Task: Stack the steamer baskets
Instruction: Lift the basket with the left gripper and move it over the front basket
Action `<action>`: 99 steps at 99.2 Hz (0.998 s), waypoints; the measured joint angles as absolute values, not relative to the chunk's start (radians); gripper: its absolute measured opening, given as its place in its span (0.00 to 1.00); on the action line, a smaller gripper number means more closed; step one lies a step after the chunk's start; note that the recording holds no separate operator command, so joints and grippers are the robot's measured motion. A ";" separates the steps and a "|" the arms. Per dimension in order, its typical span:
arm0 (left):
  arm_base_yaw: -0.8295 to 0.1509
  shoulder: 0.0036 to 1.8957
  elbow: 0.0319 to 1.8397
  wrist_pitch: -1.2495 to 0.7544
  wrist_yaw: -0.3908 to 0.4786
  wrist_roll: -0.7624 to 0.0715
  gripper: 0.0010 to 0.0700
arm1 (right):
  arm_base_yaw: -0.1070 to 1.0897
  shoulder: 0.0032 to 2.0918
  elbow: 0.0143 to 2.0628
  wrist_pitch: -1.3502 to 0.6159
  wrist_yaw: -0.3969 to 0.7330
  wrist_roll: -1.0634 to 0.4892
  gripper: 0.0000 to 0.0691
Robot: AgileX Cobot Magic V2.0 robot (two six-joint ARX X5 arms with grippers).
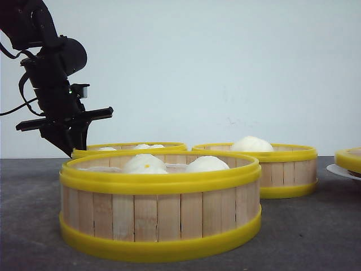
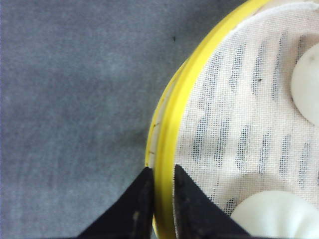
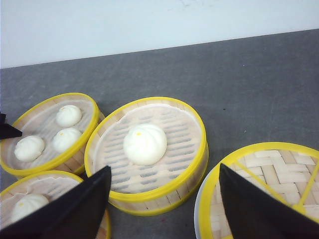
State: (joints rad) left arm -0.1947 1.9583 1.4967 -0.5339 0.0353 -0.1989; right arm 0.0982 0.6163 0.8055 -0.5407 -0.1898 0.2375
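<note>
Straddling far-left steamer basket (image 2: 167, 124) rim: left gripper (image 2: 163, 174), fingers either side.

Steamer baskets (image 1: 161, 206): wood slats, glossy, probably plastic, rims.

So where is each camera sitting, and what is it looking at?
Front: low at table height, facing forward over the near basket; left arm shows.
Left wrist: on the left arm, looking down at the back left basket's rim; its jaws straddle it.
Right wrist: raised, looking down over the one-bun basket; open jaws show.
Shared: front and right wrist both see the one-bun basket.
</note>
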 joint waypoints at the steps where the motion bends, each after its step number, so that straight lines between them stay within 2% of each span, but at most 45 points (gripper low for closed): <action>1: -0.194 1.958 1.499 -0.535 0.035 -0.199 0.03 | 0.098 0.616 0.805 -0.542 -0.189 0.237 0.62; 23: -0.183 1.911 1.535 -0.560 0.032 -0.194 0.03 | 0.098 0.616 0.805 -0.569 -0.182 0.218 0.62; 43: -0.164 1.714 1.580 -0.591 0.038 -0.171 0.03 | 0.098 0.616 0.805 -0.569 -0.156 0.205 0.62; 58: -0.159 1.528 1.608 -0.665 0.139 -0.171 0.03 | 0.098 0.616 0.805 -0.569 -0.156 0.205 0.62; 76: -0.216 1.360 1.608 -0.777 0.161 -0.150 0.03 | 0.098 0.616 0.805 -0.569 -0.156 0.205 0.62; 99: -0.308 1.301 1.607 -0.918 0.154 -0.145 0.03 | 0.098 0.616 0.805 -0.566 -0.156 0.205 0.62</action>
